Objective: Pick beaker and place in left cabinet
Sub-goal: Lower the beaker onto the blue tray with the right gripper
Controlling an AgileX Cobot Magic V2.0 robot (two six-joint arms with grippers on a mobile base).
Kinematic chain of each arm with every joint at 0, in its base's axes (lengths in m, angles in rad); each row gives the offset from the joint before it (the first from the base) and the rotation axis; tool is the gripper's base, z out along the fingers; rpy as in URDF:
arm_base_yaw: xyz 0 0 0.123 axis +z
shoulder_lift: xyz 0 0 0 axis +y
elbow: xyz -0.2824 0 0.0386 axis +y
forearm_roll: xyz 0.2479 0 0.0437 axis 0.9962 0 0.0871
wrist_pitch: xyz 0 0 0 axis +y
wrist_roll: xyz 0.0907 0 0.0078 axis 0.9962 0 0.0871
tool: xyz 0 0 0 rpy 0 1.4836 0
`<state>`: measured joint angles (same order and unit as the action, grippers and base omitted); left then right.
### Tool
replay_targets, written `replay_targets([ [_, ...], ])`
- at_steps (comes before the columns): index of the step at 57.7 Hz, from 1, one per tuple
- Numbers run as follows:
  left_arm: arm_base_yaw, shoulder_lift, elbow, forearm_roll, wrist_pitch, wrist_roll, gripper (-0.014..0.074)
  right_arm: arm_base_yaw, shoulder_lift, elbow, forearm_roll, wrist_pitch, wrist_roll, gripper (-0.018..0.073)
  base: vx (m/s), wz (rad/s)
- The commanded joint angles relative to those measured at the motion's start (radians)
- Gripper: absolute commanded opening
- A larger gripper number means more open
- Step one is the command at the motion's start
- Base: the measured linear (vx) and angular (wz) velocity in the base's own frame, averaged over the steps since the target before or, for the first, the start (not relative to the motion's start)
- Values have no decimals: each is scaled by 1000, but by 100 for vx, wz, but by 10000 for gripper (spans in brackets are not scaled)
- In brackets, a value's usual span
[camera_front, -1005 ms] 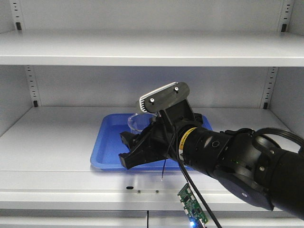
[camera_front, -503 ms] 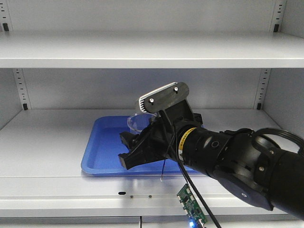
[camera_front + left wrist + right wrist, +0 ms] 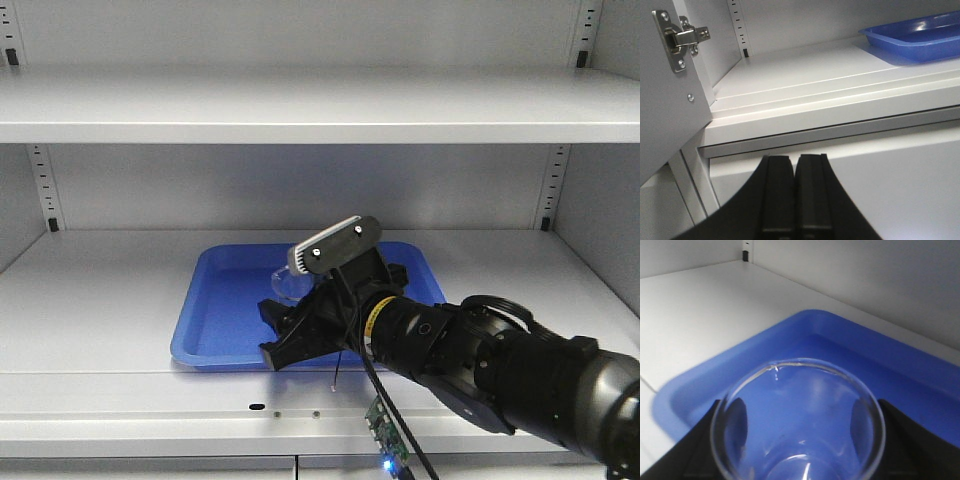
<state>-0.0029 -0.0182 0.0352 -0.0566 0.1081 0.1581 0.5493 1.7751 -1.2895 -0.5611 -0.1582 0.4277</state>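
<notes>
Well, we see the beaker (image 3: 797, 415) as a small cup of clear glass with a round rim that flares out a little. The right wrist camera looks at it at a slant, and the blue of the tray (image 3: 215, 300) shows through the glass. Light makes thin bright lines on the rim. The right gripper (image 3: 272, 332) has its two black fingers set narrow, one on each side of the beaker, and they hold it between them. From the front, only a bit of the glass peeks out behind the grey wrist camera (image 3: 335, 243). The beaker is over the middle of the tray, but we cannot tell if its bottom touches the tray. The tray lies flat on the wide middle shelf of the pale grey cabinet (image 3: 100, 290), near the front edge. The left gripper (image 3: 795, 190) is low down, under the front lip of that shelf, and its two black fingers are pressed flat against each other. A shiny door hinge (image 3: 680, 37) sits up on the left side.
</notes>
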Motion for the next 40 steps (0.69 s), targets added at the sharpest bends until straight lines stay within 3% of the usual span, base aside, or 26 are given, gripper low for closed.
replay_targets([
  [1,-6,-11,-18,-5,-82,-2,-6,-36,-12,-62,24,-101,-7,156,0,0],
  [11,-6,-11,-18,-5,-82,-2,-6,-75,73,-191,25,-110,-7,156,0,0],
  [26,-6,-11,-18,-5,-82,-2,-6,-75,255,-427,25,-85,-2,156,0,0],
  [40,-6,-11,-18,-5,-82,-2,-6,-73,318,-490,26,19,0,163,0,0],
])
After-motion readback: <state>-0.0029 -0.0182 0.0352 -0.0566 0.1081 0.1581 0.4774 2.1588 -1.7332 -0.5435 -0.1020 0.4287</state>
